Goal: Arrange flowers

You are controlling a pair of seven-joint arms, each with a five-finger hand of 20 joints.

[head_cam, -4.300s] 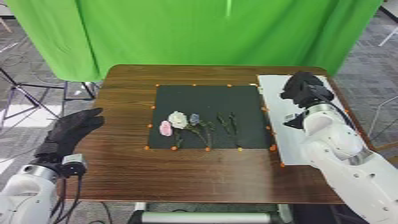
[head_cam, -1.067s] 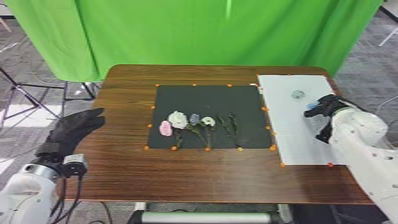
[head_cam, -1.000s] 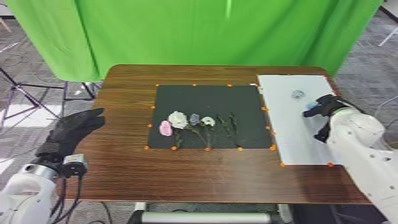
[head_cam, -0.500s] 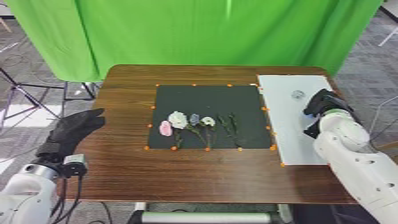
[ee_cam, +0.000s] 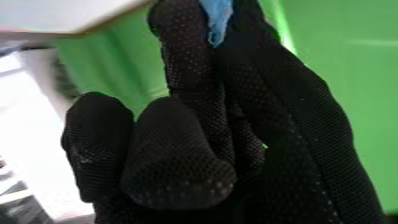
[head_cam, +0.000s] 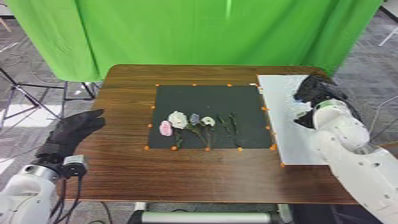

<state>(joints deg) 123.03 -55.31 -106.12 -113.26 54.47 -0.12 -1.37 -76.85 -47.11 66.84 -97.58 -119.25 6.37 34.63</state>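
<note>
Four flower heads lie on a dark mat (head_cam: 209, 97) on the brown desk (head_cam: 187, 175): pink (head_cam: 166, 128), large white (head_cam: 178, 120), bluish (head_cam: 195, 119) and small white (head_cam: 208, 121), with green sprigs (head_cam: 233, 123) to their right. The right hand (head_cam: 318, 91) is over the white sheet (head_cam: 298, 146) on the right, fingers (ee_cam: 188, 60) clamped on something pale blue (ee_cam: 217, 20). The left hand (head_cam: 76, 128), at the desk's left edge, has its thumb and fingers apart.

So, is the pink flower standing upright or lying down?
Lying down: the pink flower rests flat on the black mat, beside the larger white flower.
</note>
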